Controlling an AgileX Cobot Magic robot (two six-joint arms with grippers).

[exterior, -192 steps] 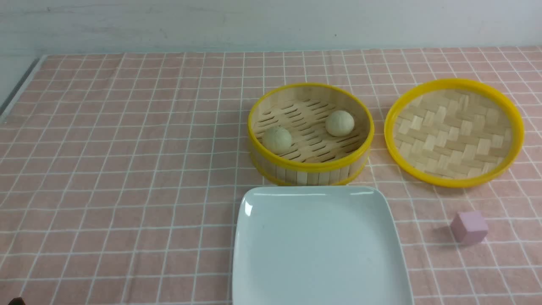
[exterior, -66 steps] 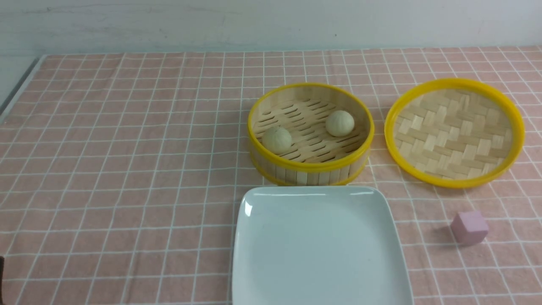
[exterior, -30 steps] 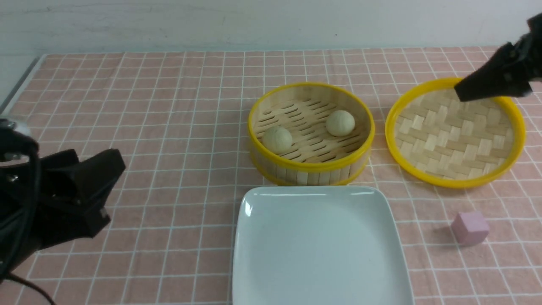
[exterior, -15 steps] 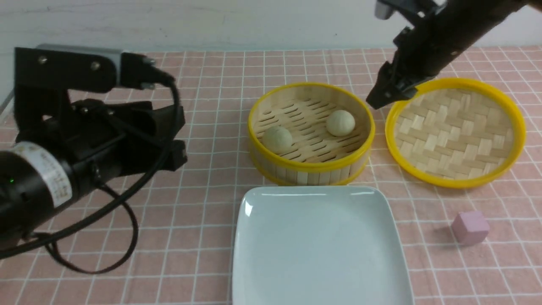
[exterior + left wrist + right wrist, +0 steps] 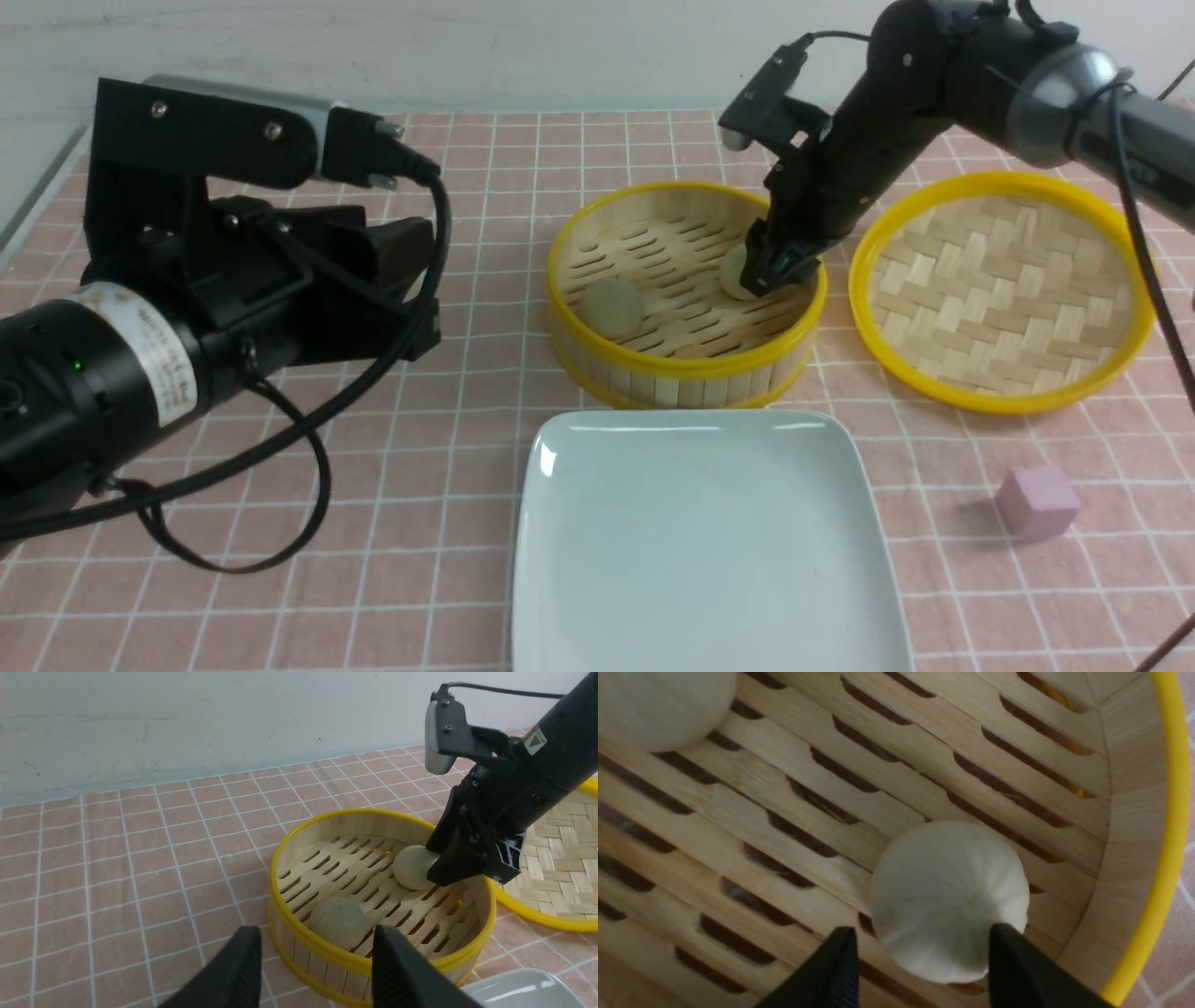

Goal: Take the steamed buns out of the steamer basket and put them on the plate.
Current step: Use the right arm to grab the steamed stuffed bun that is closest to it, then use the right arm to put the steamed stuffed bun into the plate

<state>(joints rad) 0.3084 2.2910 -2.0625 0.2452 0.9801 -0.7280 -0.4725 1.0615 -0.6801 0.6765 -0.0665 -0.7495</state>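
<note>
Looks to me like we're at the lining-up-for-the-first-grab step: the right gripper point(image 5: 923, 933) is over the steamer basket point(image 5: 686, 366) with one bun point(image 5: 948, 900) sitting right at its fingertips. Next move, I'd say, is to ease down so a finger goes either side of that bun, then squeeze gently and lift clear of the rim. Fingers are well apart, bun basically in the gap, nothing gripped; can't tell if a finger is brushing it. The other bun point(image 5: 612, 307) is in the same basket, off toward the left arm's side of that gripper. Left gripper point(image 5: 316, 938) has its fingers apart too, holding nothing, aimed at that second bun. Plate point(image 5: 705, 551) is nearer the robot than the right gripper, no buns on it yet.
</note>
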